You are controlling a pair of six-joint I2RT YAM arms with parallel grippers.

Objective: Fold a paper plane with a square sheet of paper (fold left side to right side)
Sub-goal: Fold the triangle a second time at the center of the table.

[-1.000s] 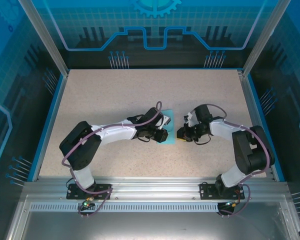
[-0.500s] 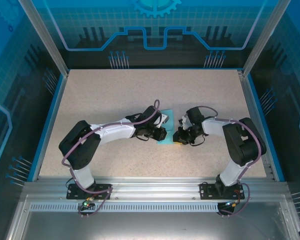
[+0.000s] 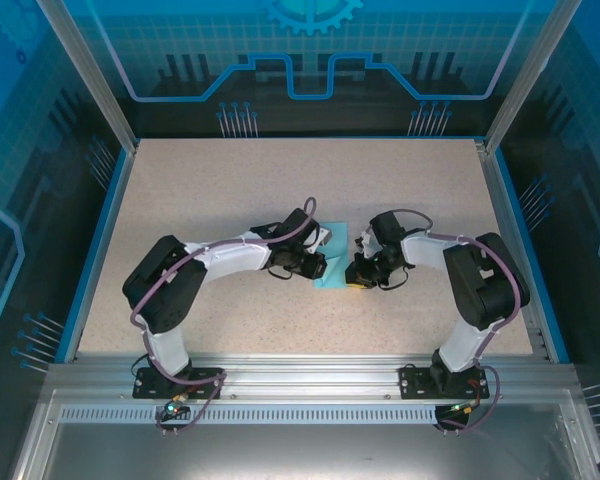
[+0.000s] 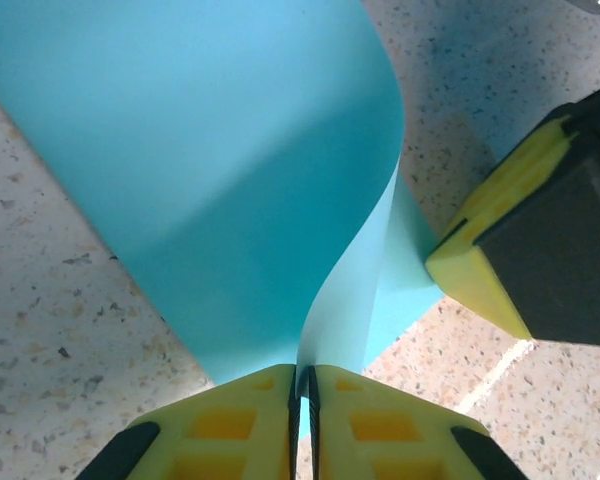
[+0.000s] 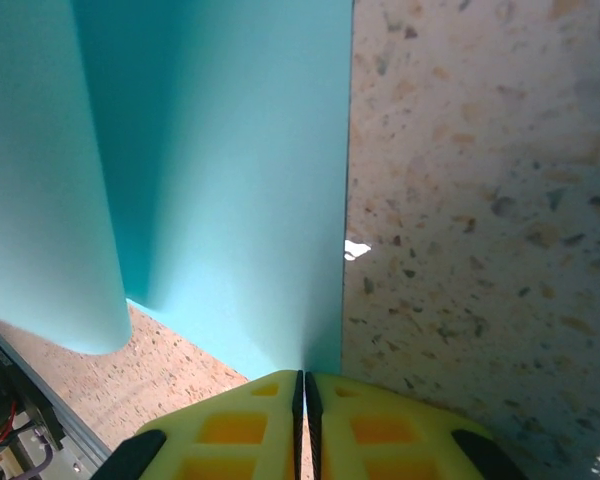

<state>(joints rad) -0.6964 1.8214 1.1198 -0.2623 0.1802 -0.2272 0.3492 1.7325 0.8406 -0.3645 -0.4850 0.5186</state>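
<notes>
The square sheet of paper (image 3: 337,240) is turquoise and lies at the middle of the table between both grippers. My left gripper (image 3: 318,266) is shut on one edge of it. In the left wrist view that edge (image 4: 350,300) rises from the shut left gripper (image 4: 302,372) and the sheet (image 4: 210,180) curves over in a loose bend. My right gripper (image 3: 357,272) is shut on the opposite edge. In the right wrist view the paper (image 5: 240,180) runs straight out of the shut right gripper (image 5: 305,378) and curls up at the left. The right gripper's fingers (image 4: 510,240) sit close beside the paper.
The speckled beige tabletop (image 3: 230,190) has a blue rim, with transparent blue walls (image 3: 310,60) behind and at the sides. An aluminium rail (image 3: 310,375) holding both arm bases runs along the near edge. Bare table (image 5: 480,200) lies right of the paper.
The right arm has folded in, bringing its gripper down against the paper. The left gripper has shifted a little left, and more of the sheet shows between them.
</notes>
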